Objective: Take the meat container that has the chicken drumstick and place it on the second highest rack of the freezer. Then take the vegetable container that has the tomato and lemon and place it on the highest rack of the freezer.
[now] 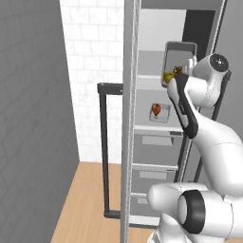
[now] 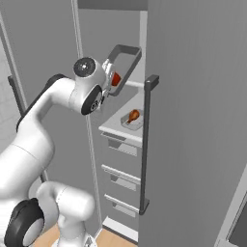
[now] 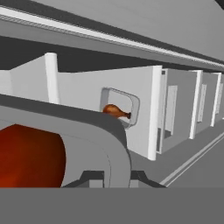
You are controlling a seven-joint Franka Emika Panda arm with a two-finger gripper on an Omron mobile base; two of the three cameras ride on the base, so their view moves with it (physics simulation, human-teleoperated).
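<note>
Gripper is clamped on the vegetable container's rim, holding it steeply tilted inside the freezer by the highest rack, tomato and lemon inside. Meat container with the chicken drumstick sits on the shelf below. Arm's stretched up and forward.

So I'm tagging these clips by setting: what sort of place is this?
Most likely a simulated home kitchen, seen at an open freezer: pale shelves above grey drawers, a chicken drumstick in a small tray on one shelf, white tiled wall and wood floor beside it.
</note>
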